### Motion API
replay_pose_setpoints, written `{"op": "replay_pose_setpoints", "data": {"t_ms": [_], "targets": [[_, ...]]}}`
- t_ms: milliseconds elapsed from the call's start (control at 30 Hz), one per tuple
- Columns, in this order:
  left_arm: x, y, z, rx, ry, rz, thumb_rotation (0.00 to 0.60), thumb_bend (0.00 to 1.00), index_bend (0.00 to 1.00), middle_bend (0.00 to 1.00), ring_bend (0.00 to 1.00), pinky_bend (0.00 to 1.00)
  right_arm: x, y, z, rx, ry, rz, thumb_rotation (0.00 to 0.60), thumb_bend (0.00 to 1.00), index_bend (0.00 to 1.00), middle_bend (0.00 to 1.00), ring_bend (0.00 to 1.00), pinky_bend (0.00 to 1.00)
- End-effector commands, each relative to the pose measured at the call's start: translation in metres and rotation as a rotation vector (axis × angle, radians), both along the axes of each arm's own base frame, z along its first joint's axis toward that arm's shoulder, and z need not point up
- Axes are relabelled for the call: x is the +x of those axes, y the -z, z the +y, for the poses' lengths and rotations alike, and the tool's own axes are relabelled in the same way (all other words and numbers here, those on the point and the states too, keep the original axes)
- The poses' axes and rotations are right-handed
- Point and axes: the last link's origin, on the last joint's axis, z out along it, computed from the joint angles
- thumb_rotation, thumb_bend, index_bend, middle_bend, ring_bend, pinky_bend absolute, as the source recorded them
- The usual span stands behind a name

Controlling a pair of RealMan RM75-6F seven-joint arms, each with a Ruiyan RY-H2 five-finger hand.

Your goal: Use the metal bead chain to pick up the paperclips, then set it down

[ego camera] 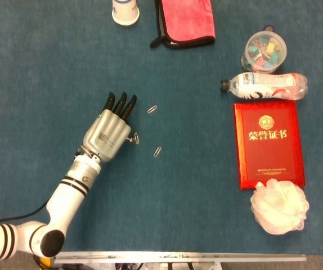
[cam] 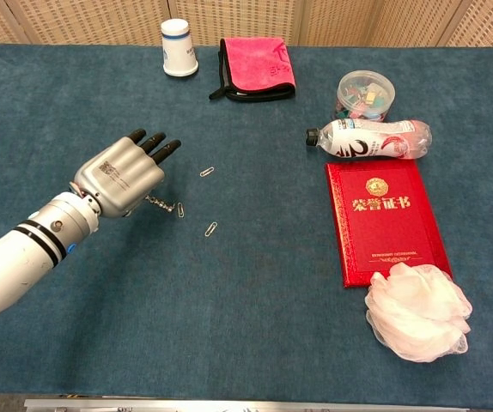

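Counter (ego camera: 49,67): covered in blue cloth, carrying all items below.

Left hand (ego camera: 110,132): back of the hand facing up, dark fingers (ego camera: 125,107) lying close together and pointing away from the robot. It holds the bead chain (cam: 164,203), whose short visible length pokes out from under the hand on its right side, low over the counter. How the thumb sits cannot be told.

Right hand: in neither view.

Paperclips, three, all lying on the counter:
- first paperclip (cam: 180,209), at the free end of the bead chain and touching it or very nearly so; which cannot be told;
- second paperclip (ego camera: 152,109), just beyond the fingertips to the right, apart from the hand;
- third paperclip (ego camera: 158,151), right of the hand, lying alone.

Far edge: white cup (ego camera: 125,10); pink cloth (ego camera: 185,21) with dark trim beside it.

Right side, well apart from the hand: clear tub (ego camera: 264,50) of coloured bits; plastic bottle (ego camera: 264,86) on its side, just in front of the tub; red booklet (ego camera: 268,143) with gold lettering, lying flat below the bottle; white mesh sponge (ego camera: 279,206) at the booklet's near end, touching it.
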Motion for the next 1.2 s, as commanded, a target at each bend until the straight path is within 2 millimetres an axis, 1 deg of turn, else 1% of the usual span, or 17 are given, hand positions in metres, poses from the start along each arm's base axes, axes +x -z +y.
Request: {"op": "replay_pose_setpoints", "data": {"t_ms": [33, 367, 633, 900, 1200], "targets": [[0.001, 0.003, 0.003, 0.002, -0.002, 0.009, 0.600, 0.41, 0.58, 0.01, 0.00, 0.13, 0.000, 0.000, 0.000, 0.000, -0.001, 0.000, 0.600, 0.35, 0.37, 0.36, 0.32, 0.45], [0.002, 0.007, 0.006, 0.004, -0.009, 0.020, 0.600, 0.41, 0.58, 0.01, 0.00, 0.13, 0.000, 0.000, -0.001, 0.001, 0.000, -0.002, 0.600, 0.35, 0.37, 0.36, 0.32, 0.45], [0.006, 0.004, 0.010, 0.018, -0.009, 0.018, 0.600, 0.41, 0.58, 0.01, 0.00, 0.13, 0.000, 0.001, -0.002, 0.005, 0.001, -0.001, 0.600, 0.35, 0.37, 0.36, 0.32, 0.45], [0.017, -0.002, 0.022, 0.046, 0.007, 0.017, 0.600, 0.41, 0.58, 0.01, 0.00, 0.13, 0.001, 0.001, -0.001, 0.005, -0.002, 0.002, 0.600, 0.35, 0.37, 0.36, 0.32, 0.45], [0.024, 0.001, 0.036, 0.055, -0.002, 0.021, 0.600, 0.41, 0.58, 0.01, 0.00, 0.13, 0.001, 0.001, -0.002, 0.004, 0.000, -0.002, 0.600, 0.35, 0.37, 0.36, 0.32, 0.45]]}}
